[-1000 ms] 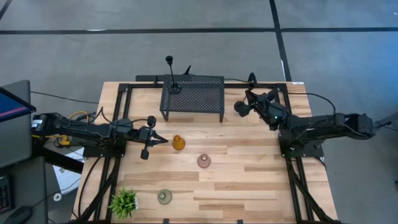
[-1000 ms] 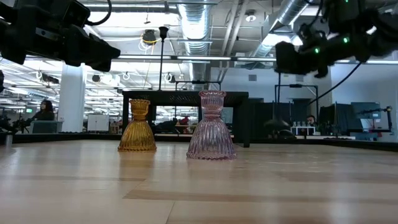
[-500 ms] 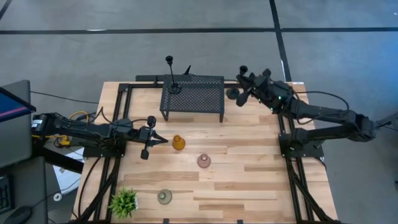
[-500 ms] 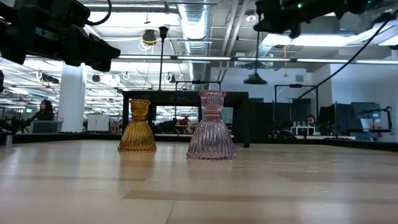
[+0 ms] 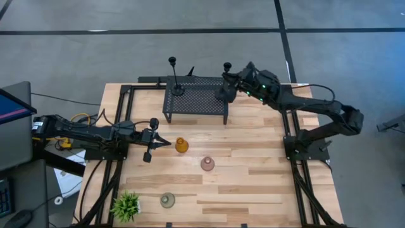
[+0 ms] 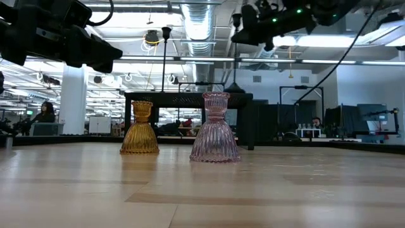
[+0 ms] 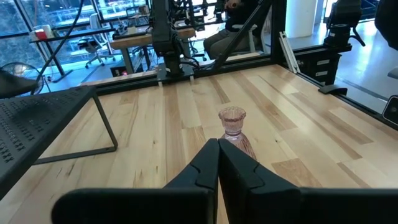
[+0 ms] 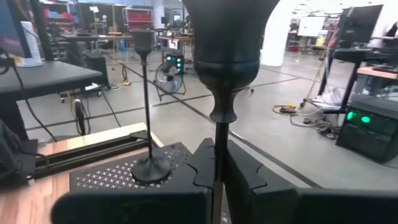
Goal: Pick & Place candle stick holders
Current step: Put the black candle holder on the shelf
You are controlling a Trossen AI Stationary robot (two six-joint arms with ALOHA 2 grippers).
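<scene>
From above, the right hand (image 5: 228,85) pinches a tall thin black candlestick (image 5: 226,79) over the black mesh metal stand (image 5: 196,99), at three o'clock from its twin (image 5: 174,77). In the low view, ribbed amber (image 6: 140,128) and pink glass holders (image 6: 215,128) stand on the tabletop (image 6: 202,190). In its wrist view, the left hand (image 7: 217,163) is pressed together.

Amber holder (image 5: 181,145), pink holder (image 5: 207,164), grey-green holder (image 5: 167,201); blk stems (image 5: 173,75); blk mesh stand (image 5: 196,99); green plant (image 5: 126,206).
</scene>
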